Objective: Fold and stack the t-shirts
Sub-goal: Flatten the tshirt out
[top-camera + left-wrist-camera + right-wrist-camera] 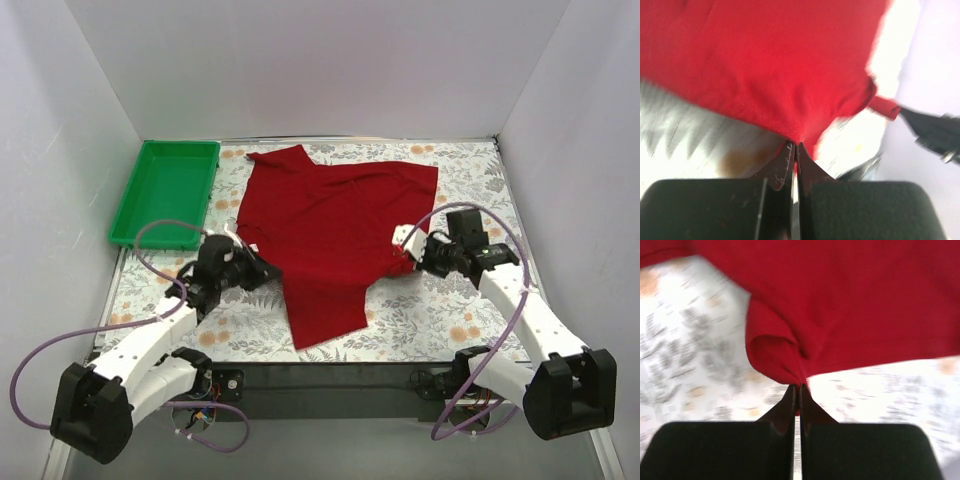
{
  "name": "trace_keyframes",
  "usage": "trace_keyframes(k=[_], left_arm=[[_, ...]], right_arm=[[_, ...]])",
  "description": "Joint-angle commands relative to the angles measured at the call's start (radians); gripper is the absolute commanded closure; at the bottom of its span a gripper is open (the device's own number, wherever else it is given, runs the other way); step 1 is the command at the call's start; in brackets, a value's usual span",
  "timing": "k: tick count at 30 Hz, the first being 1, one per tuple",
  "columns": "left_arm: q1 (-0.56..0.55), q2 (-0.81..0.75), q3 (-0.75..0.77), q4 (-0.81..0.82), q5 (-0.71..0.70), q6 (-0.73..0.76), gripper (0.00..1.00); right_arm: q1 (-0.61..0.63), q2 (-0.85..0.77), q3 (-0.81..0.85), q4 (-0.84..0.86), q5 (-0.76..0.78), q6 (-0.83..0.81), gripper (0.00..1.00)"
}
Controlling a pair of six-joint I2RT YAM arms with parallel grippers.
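Top external: dark red t-shirt (pixel 335 225), rumpled — left jaws and right jaws clamp its edges.

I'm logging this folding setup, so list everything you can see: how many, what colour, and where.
t-shirt: one, dark red, spread out across the middle of the table
tray: one, green, far left corner
table: one, floral-patterned top, under everything
walls: white, on the left, far and right sides
cables: two, purple, one looping by each arm
left arm: white and black, near left
right arm: white and black, near right
left claw: shut on the t-shirt's left edge
right claw: shut on its right edge
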Motion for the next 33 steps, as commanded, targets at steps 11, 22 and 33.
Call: trace_keyframes(k=[11, 22, 33], left_arm=[[0.339, 0.398, 1.044, 0.006, 0.146, 0.107, 1.0], [0.424, 0.525, 1.741, 0.02, 0.039, 0.075, 1.0], [0.424, 0.425, 1.622, 0.014, 0.06, 0.063, 1.0]], right_arm=[[-0.147, 0.155, 0.862, 0.201, 0.201, 0.269, 0.99], [-0.3, 0.255, 1.459, 0.275, 0.186, 0.438, 0.99], [-0.303, 0.123, 1.349, 0.321, 0.157, 0.432, 0.99]])
